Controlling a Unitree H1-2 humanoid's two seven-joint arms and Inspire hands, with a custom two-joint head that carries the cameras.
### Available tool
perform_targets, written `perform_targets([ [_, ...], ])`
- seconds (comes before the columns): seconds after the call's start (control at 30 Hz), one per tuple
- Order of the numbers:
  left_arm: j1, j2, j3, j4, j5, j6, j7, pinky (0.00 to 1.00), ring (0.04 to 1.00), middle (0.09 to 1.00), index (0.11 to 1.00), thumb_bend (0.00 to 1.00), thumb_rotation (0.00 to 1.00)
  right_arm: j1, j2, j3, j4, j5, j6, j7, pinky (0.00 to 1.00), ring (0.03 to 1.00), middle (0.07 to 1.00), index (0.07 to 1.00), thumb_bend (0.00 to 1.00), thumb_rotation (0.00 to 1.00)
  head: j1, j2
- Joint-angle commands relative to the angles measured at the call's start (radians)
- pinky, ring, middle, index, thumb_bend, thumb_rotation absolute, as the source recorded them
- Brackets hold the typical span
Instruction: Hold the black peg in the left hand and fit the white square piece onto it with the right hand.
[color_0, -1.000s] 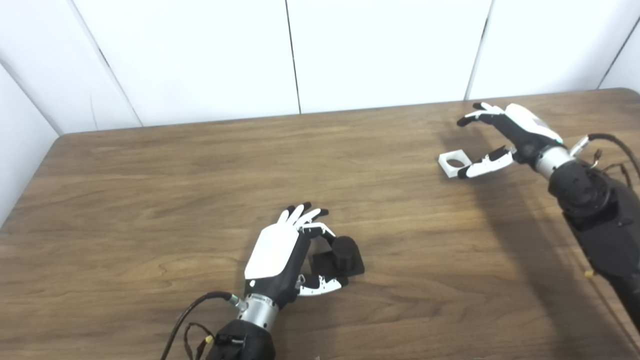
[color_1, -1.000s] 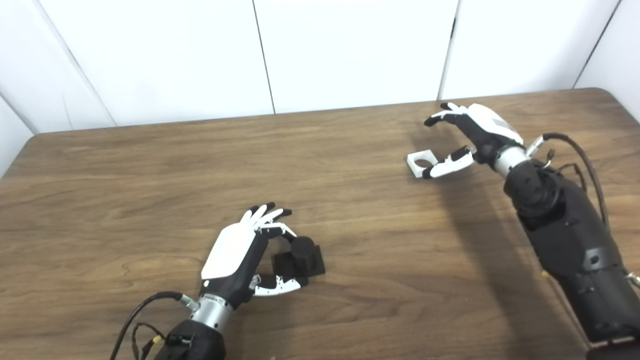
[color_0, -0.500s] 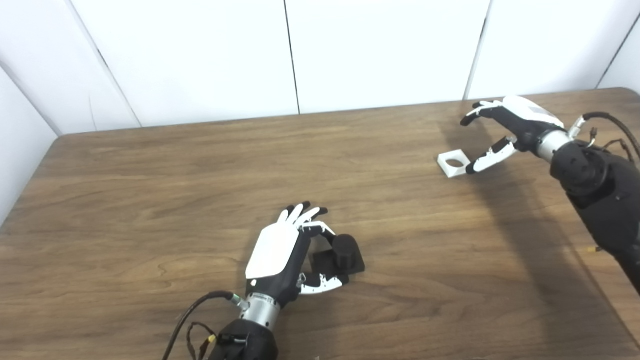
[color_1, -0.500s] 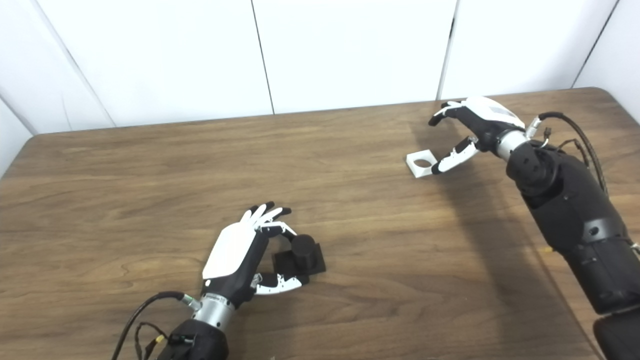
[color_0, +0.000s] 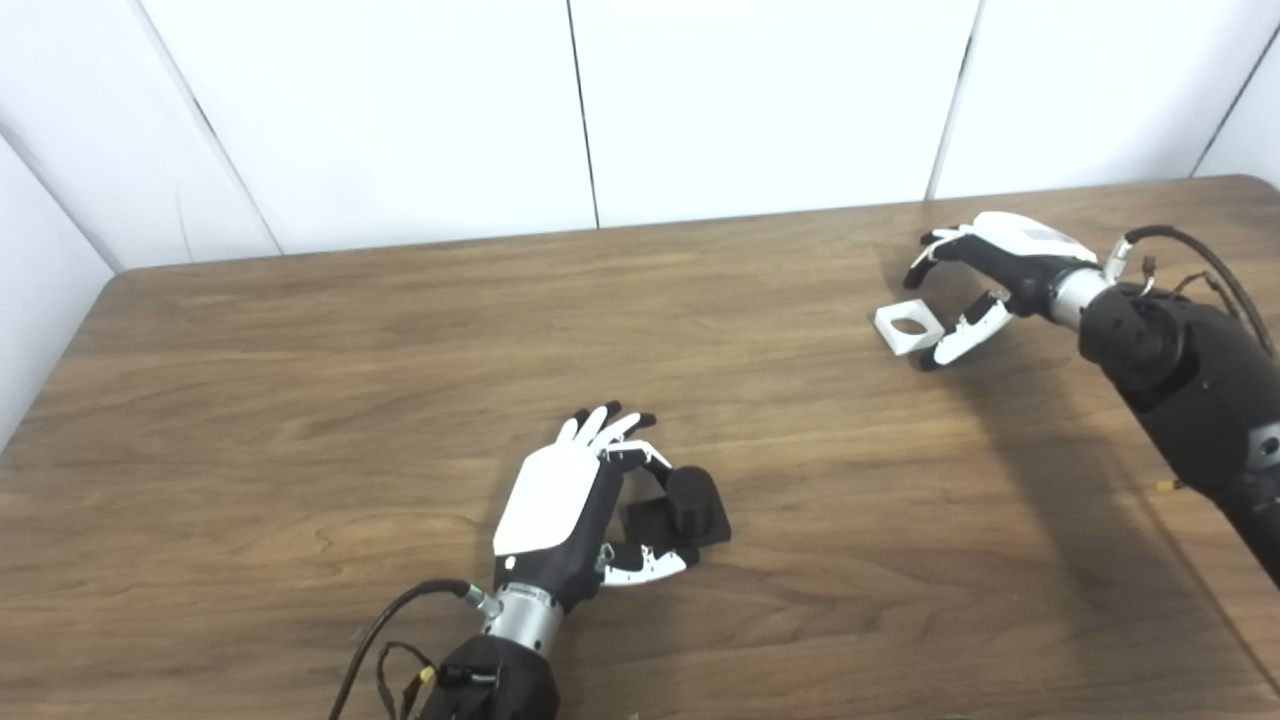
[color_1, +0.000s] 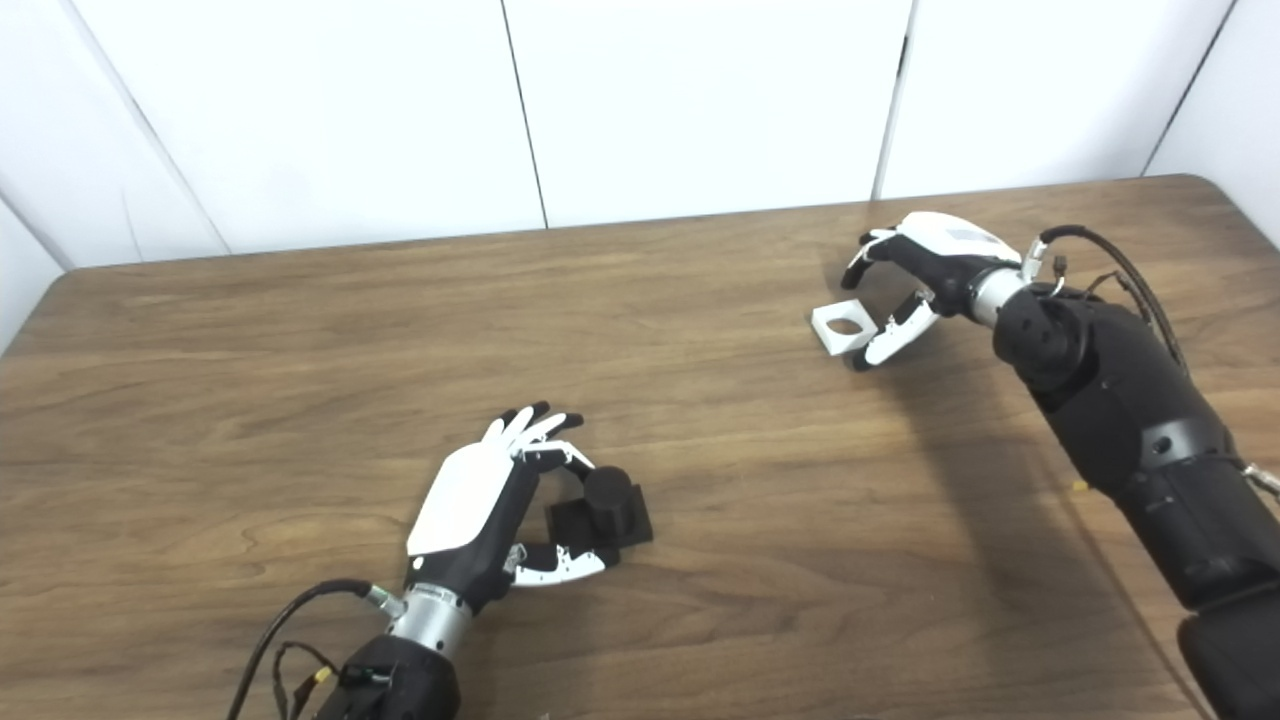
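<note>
I see bare table (color_0: 300, 330) between my 2 hands, nothing blocking a straight pass across. My left hand (color_0: 570, 500) wraps the black peg (color_0: 688, 505) on its near-left side; its far and right sides stand open.

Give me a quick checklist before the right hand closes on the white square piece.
1. White square piece flat on the table, hole up: ok.
2. Right hand open around the piece, fingers behind, thumb in front: ok.
3. Piece gripped: not ok, not yet.
4. Black peg upright on its base: ok.
5. Left hand holding the peg firmly: cannot tell.
6. Table between piece and peg bare: ok.
</note>
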Motion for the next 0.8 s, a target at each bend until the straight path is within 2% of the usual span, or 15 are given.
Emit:
perform_targets([
  [0.0,-0.019,0.007,0.007,0.013,0.019,0.008,0.001,1.00,0.974,0.892,0.491,0.52,0.07,-0.068,-0.003,-0.001,-0.033,-0.011,-0.005,0.002,0.96,0.996,0.946,0.718,0.89,0.22,-0.005,0.003],
  [0.33,-0.016,0.001,0.023,0.005,-0.006,0.003,-0.003,1.00,0.985,0.892,0.490,0.52,0.07,-0.087,0.021,0.012,-0.002,-0.026,0.005,0.024,1.00,1.000,0.945,0.729,0.87,0.23,0.008,0.004],
  [0.77,-0.015,-0.005,0.024,-0.003,-0.004,0.005,-0.006,1.00,0.985,0.892,0.490,0.52,0.07,-0.092,0.036,0.010,0.023,-0.029,-0.009,0.010,0.97,1.000,0.936,0.708,0.87,0.22,0.009,0.014],
])
